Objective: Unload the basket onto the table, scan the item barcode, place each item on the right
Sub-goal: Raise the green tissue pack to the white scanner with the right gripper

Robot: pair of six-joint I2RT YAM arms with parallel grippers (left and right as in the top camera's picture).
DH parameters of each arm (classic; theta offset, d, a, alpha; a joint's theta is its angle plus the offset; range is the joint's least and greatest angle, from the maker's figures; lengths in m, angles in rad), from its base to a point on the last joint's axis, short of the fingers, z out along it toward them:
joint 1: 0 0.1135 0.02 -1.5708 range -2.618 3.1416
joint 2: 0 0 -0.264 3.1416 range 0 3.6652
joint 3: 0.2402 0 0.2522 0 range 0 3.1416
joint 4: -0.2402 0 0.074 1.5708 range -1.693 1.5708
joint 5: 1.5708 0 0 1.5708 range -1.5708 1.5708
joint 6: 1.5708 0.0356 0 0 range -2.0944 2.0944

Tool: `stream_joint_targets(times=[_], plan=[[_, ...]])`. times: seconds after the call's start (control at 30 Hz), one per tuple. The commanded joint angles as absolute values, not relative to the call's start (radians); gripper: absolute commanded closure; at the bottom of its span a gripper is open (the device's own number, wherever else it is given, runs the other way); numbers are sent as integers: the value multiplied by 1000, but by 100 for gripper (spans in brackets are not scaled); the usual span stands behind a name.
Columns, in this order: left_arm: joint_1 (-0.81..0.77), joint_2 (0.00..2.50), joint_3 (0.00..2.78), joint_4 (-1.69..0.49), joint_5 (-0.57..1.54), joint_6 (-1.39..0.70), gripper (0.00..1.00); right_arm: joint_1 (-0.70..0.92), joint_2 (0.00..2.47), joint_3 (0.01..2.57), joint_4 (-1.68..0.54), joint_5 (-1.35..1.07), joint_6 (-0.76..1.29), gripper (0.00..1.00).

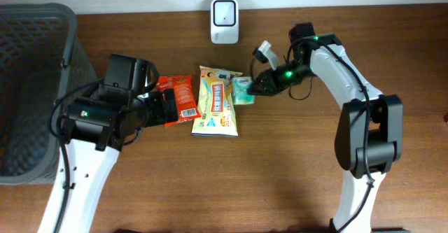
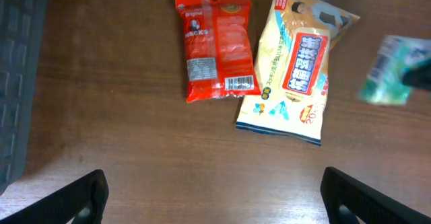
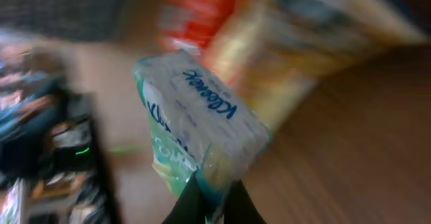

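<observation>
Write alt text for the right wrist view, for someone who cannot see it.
The right gripper pinches the lower edge of a green-and-white Kleenex tissue pack, held up close to the camera. Behind it, heavily blurred, a red packet and a yellow snack bag lie on the brown wooden table.

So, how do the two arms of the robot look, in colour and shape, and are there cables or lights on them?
The left arm and the right arm both have white tube-like links and bulky black joint housings. Thin black cables run along them, and small green lights glow on each. The fingers are black.
</observation>
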State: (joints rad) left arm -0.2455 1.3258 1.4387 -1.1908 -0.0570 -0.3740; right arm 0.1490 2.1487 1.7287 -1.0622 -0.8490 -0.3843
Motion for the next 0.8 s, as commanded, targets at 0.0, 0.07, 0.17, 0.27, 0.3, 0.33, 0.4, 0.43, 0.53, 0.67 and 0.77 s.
stream_joint_targets(times=[0.0,0.07,0.17,0.27,0.3,0.33,0.4,0.43,0.53,0.67,0.77], plan=[[-243,1320,1450,-1192,-60,-365,1,187,2146,1869,-1032,-360,-7,96],[-243,1320,1450,-1191,-60,-365,1,211,2146,1950,-949,-171,42,96],[-243,1320,1450,-1191,-60,-365,1,243,2146,1960,-767,-2,18,96],[-243,1320,1450,-1191,-60,-365,1,296,2150,1960,-606,39,-202,96],[-243,1320,1450,-1191,-60,-365,1,324,2158,1960,-521,125,-262,96],[-243,1320,1450,-1191,-60,-365,1,338,2168,1960,-460,150,-324,96],[-243,1320,1450,-1191,-60,-365,1,358,2208,1960,-345,151,-465,96],[-243,1320,1450,-1191,-61,-365,1,367,2242,1960,-262,152,-541,96],[-243,1320,1450,-1191,-60,-365,1,374,2317,1960,-101,151,-627,96],[-243,1320,1450,-1191,-60,-365,1,375,2365,1960,-25,153,-702,96],[-243,1320,1450,-1191,-60,-365,1,375,2365,1961,-25,173,-665,96]])
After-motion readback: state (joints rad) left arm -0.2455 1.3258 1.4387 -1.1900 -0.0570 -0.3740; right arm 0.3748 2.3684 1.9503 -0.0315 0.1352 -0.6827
